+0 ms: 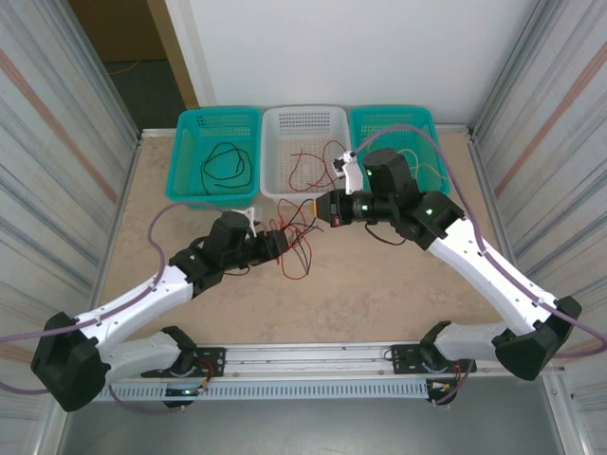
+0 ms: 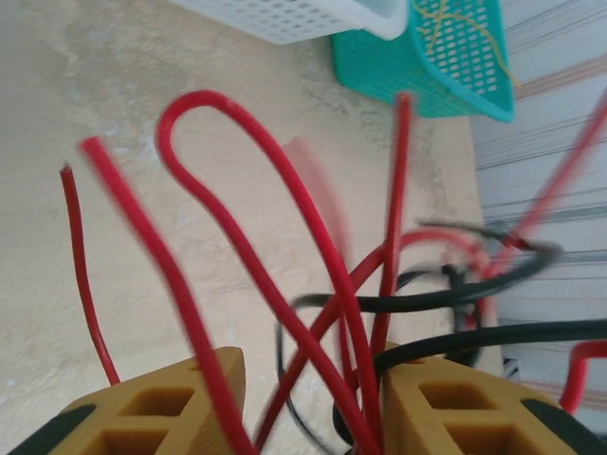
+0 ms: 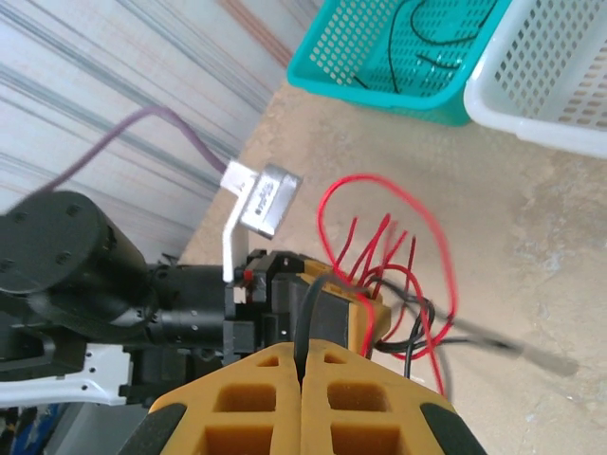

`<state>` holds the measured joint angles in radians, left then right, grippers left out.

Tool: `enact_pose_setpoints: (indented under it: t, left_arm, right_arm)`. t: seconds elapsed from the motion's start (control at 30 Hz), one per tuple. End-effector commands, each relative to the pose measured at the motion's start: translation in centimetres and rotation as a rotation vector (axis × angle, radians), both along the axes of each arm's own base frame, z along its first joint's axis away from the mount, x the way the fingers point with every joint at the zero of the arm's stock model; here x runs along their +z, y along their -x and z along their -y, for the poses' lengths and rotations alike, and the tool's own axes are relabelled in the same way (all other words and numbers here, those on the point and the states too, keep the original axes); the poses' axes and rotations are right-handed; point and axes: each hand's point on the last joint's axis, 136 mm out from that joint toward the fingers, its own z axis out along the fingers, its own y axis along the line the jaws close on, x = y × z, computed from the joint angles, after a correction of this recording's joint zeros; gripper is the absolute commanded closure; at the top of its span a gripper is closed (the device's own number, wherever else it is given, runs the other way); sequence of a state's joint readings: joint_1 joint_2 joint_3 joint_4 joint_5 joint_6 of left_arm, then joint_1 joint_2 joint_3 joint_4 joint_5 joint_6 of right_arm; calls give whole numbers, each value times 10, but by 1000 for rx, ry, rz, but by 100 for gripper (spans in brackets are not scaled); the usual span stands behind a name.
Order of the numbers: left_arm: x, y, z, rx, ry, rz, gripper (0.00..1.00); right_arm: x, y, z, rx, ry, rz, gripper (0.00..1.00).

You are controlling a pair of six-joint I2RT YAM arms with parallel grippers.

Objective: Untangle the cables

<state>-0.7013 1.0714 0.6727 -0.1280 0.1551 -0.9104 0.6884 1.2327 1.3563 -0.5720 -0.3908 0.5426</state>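
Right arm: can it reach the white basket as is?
Probably yes. The white basket sits right behind the right gripper, way free; but its fingers pinch a black cable running into the tangle.

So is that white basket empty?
Not empty: the top view shows red cables lying inside the white basket.

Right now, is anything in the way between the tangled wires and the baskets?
Only the right claw, pinching a black wire, sits between the tangle and the white basket; otherwise bare table.
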Motion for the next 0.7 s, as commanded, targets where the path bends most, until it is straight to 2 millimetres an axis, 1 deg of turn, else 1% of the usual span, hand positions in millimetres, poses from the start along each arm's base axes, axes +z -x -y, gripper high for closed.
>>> enact_pose_setpoints:
  t: [0.0, 0.03, 0.1, 0.17, 0.27, 0.4, 0.5, 0.57, 0.63, 0.67]
  left_arm:
    - [-56, 20, -32, 71, -144, -151, 58]
    - [-63, 23, -35, 78, -149, -173, 56]
    - [-75, 29, -38, 92, -150, -208, 55]
    - [-81, 32, -39, 96, -142, -225, 54]
    - [-85, 35, -43, 104, -153, -237, 53]
    - [-90, 36, -48, 119, -178, -248, 52]
    - [-92, 37, -48, 117, -182, -259, 52]
    - [-87, 37, -46, 104, -178, -253, 48]
    - [-69, 33, -43, 81, -173, -213, 41]
    - [-55, 32, -44, 74, -178, -182, 38]
  right_arm:
    - [59, 9, 17, -5, -131, 113, 100]
    - [65, 8, 22, -14, -140, 127, 100]
    - [76, 6, 33, -35, -158, 149, 100]
    - [84, 4, 42, -55, -176, 162, 100]
    - [94, 2, 53, -75, -195, 176, 100]
    - [102, 0, 64, -99, -208, 193, 100]
    - [101, -2, 66, -105, -207, 188, 100]
    - [98, -2, 66, -101, -204, 181, 100]
    - [95, -2, 64, -97, -201, 170, 100]
    - [93, -3, 63, -93, -199, 163, 100]
